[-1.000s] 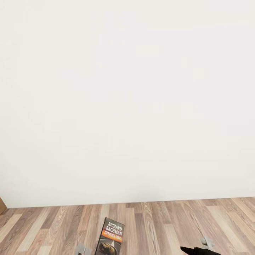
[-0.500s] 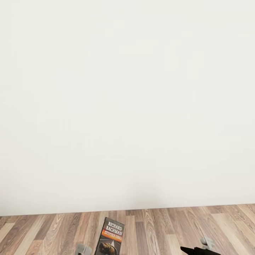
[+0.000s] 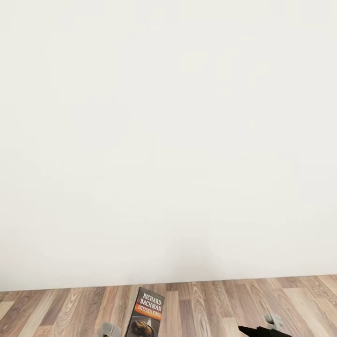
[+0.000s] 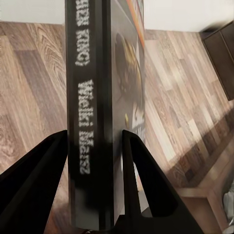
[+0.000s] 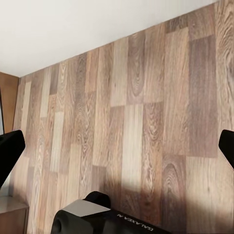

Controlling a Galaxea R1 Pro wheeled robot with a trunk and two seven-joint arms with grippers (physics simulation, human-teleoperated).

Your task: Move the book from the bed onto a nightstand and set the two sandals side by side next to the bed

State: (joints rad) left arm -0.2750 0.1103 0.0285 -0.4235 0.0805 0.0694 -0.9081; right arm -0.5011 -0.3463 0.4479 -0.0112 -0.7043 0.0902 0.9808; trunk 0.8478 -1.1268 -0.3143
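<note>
The book (image 3: 149,311) stands upright at the lower edge of the head view, its dark cover with white "Richard Bachman" lettering and an orange band facing me. In the left wrist view the book's spine (image 4: 90,122) sits between the two black fingers, and my left gripper (image 4: 95,136) is shut on it above the wood floor. My right gripper (image 3: 262,330) pokes in at the lower right of the head view. In its wrist view the right gripper (image 5: 119,144) is open, its fingertips far apart with only floor between them.
A plain white wall (image 3: 168,140) rises close ahead above a strip of wood-plank floor (image 3: 210,304). A dark brown cabinet (image 4: 222,53) stands on the floor to one side. A brown edge (image 5: 7,97) meets the wall in the right wrist view.
The whole head view has shifted: the wall's foot sits lower in the picture and the brown corner at the left edge has gone. Book and grippers keep their places in the frame.
</note>
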